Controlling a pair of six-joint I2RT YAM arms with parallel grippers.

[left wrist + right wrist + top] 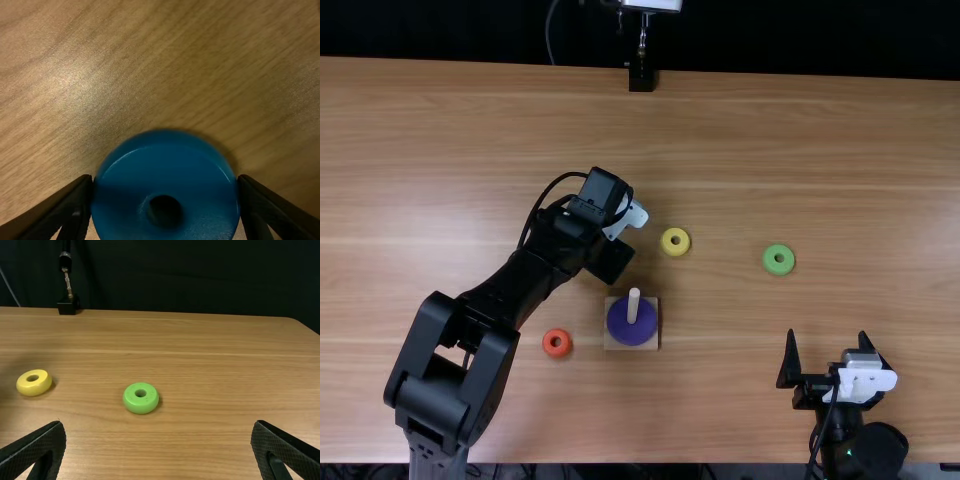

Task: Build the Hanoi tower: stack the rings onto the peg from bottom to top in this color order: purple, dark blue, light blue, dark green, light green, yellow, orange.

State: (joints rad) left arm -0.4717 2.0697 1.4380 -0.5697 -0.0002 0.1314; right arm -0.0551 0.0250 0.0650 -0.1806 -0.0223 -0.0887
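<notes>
Blue ring [165,172] first: it sits level-looking between the two fingers of the left gripper [165,178], which touch it on opposite sides, parted only by the ring's own width. In the scene that gripper is on the far side of the square wooden base [610,345], a little left of it. Whether the ring is clear of the table [770,150] or just touching it, I cannot tell.

As for progress, the tower has barely begun. The purple ring [621,328] lies flat around the peg [633,306], down at the base, so the bottom layer is done and rightly chosen. Going by the order, the blue ring in the grip is most likely the dark blue one, which would make it layer two; it has yet to go on the peg. After it come light blue, dark green, light green, yellow and orange.

Of those, the orange ring [548,346] lies on the table just left of the base and slightly nearer, the yellow ring [665,245] beyond the base to the right, and the light green ring [141,404] farther right again, well apart from the peg. At the near right, the right gripper [827,345] has its fingers spread wide with nothing between them
</notes>
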